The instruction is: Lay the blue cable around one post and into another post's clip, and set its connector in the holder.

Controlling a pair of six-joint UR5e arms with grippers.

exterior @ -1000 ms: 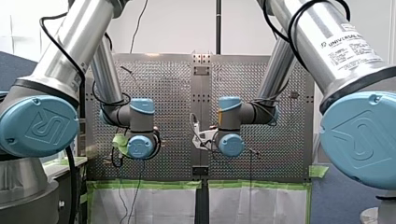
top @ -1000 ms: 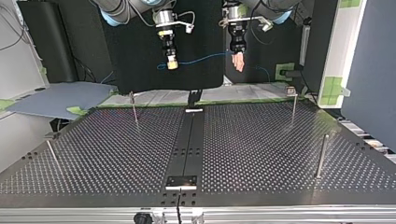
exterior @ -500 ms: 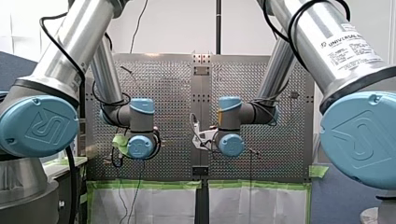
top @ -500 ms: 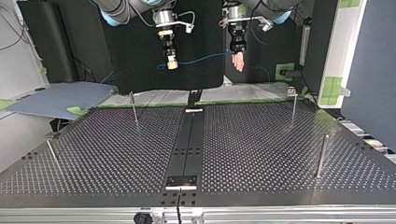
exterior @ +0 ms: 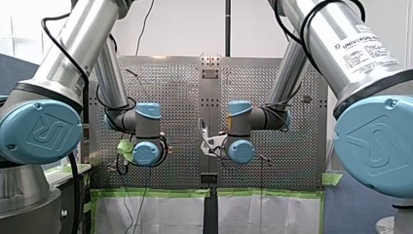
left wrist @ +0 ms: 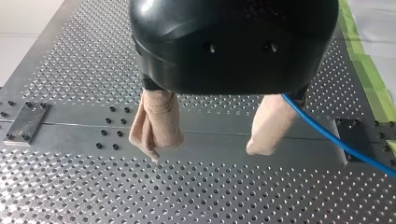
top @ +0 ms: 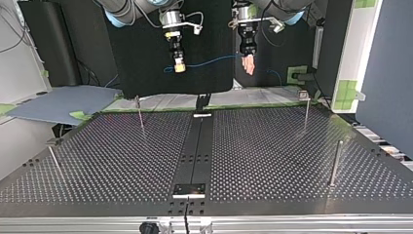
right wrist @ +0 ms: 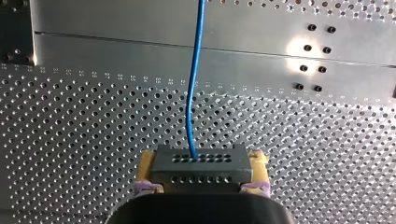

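Perforated table (top: pixel 272 146), right end effector (right wrist: pixel 201 161) grasping connector (right wrist: pixel 205 170), left end effector (left wrist: pixel 204 149) released beside cable (left wrist: pixel 327 132)

Bg in the front view is mostly taken up by a plain white wall (exterior: pixel 185 24), w/ a thin black pole (exterior: pixel 227 27) seen running up it at the middle. A dark blue partition (exterior: pixel 12 68) is glimpsed at that view's left edge. The perforated metal table (exterior: pixel 170 83) is edged w/ green tape (exterior: pixel 156 193), and white sheeting (exterior: pixel 160 214) is seen below that. In the top view a black panel (top: pixel 141 53) is set behind the table, a grey-blue board (top: pixel 63 101) is laid flat at the left & a dark blue screen (top: pixel 389 73) is stood at the right. Light is spread evenly.
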